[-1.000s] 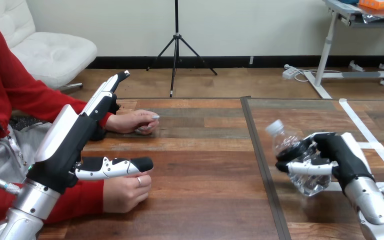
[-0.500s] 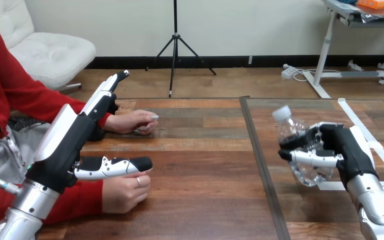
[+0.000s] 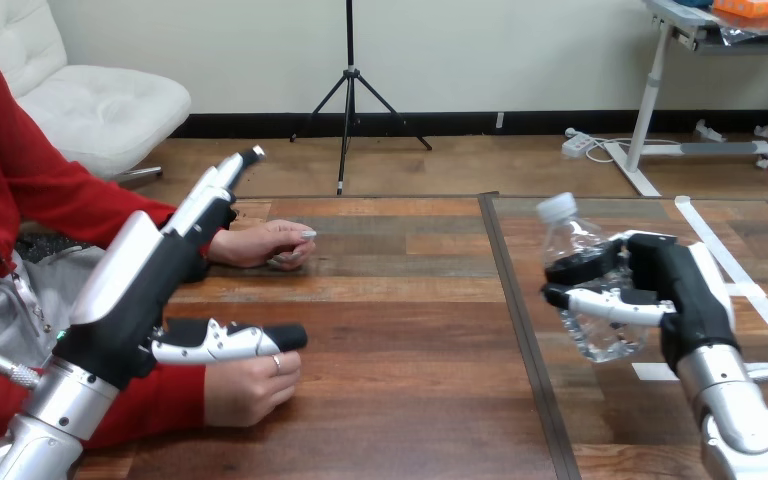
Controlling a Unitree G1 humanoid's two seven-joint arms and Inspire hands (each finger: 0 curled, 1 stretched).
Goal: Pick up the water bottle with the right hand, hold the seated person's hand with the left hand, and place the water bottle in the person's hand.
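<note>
My right hand (image 3: 678, 290) is shut on a clear water bottle (image 3: 572, 238) with a white cap, and holds it lifted above the table's right half, tilted slightly left. My left hand (image 3: 145, 285) is open at the left. Its fingers point away and to the right over the sleeve of the person's far arm. Its thumb (image 3: 230, 341) stretches right, just over the person's near hand (image 3: 248, 386), which rests as a loose fist on the table. I cannot tell whether the thumb touches it. The person's far hand (image 3: 268, 243) lies on the table further back.
A dark strip (image 3: 518, 330) runs front to back down the wooden table (image 3: 400, 300), between my two hands. White tape lines (image 3: 730, 262) mark the table's right part, under and behind my right hand.
My right hand has lifted the bottle higher and a little to the left, and the bottle now stands more upright. My left hand and the person's hands have barely moved.
</note>
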